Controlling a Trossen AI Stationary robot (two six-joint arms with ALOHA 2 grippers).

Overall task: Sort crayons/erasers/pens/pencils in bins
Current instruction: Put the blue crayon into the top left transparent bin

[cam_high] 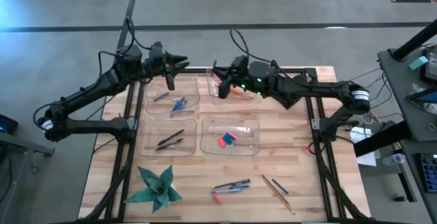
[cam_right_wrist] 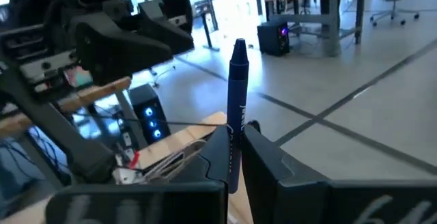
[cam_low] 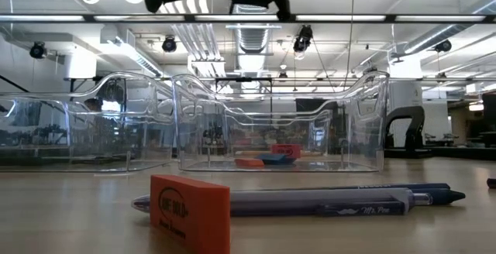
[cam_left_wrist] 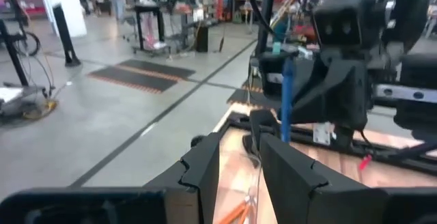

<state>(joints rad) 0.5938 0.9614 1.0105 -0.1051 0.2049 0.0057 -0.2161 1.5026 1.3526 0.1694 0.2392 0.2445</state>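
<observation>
The right gripper point(cam_right_wrist: 234, 157) hangs above the far edge of the desk point(cam_high: 300, 176), over the far right bin point(cam_high: 229, 91), its jaws closed on a blue crayon point(cam_right_wrist: 237, 108) that stands upright between them. The left gripper point(cam_high: 179, 63) hovers above the far edge too, at the far left bin point(cam_high: 172, 100); its jaws stand narrowly parted and nothing shows between them.

The four clear bins sit in a two-by-two block on the far half of the desk. The far left bin holds several blue crayons point(cam_high: 179, 104) and a darker stick. The far right bin holds orange pencils point(cam_high: 240, 93). The near left bin point(cam_high: 168, 137) holds two dark pens point(cam_high: 170, 139). The near right bin point(cam_high: 231, 136) holds erasers point(cam_high: 227, 139), pink-red and light blue.

Still unsorted along the near edge: a cluster of pens point(cam_high: 231, 186) with a red eraser point(cam_low: 191, 214) just beside them, two orange pencils point(cam_high: 276, 192) lying slantwise toward the near right corner, and a short dark stick point(cam_high: 279, 186) just beside them. A small red piece point(cam_high: 306, 148) lies at the right edge; what it is cannot be told. A green folded-paper star point(cam_high: 156, 187) sits near the near left corner.
</observation>
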